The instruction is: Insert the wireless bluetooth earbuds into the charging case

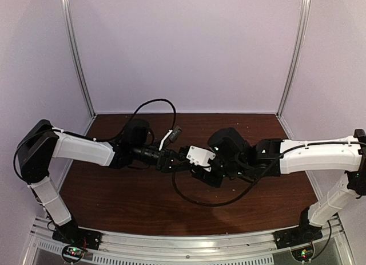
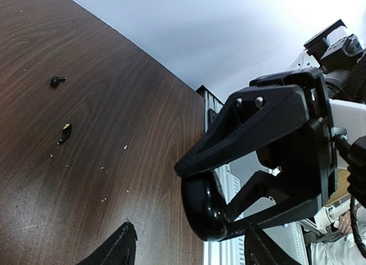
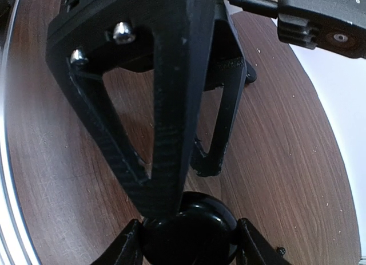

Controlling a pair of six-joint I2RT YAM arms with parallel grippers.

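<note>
The right gripper (image 3: 189,245) is shown closed narrowly on the charging case (image 3: 189,225), with one finger pressed against each side of the glossy black shell. Just beyond it, the left gripper (image 3: 184,190) is seen with its jaws parted by a moderate gap and nothing held. One of its fingertips is set against the top of the case, though contact cannot be confirmed. Farther off, one of the wireless bluetooth earbuds (image 2: 55,80) is seen lying on the wooden table (image 2: 143,133), well apart from the case. Pale lettering on the camera module (image 3: 326,19) is too small to be read.
</note>
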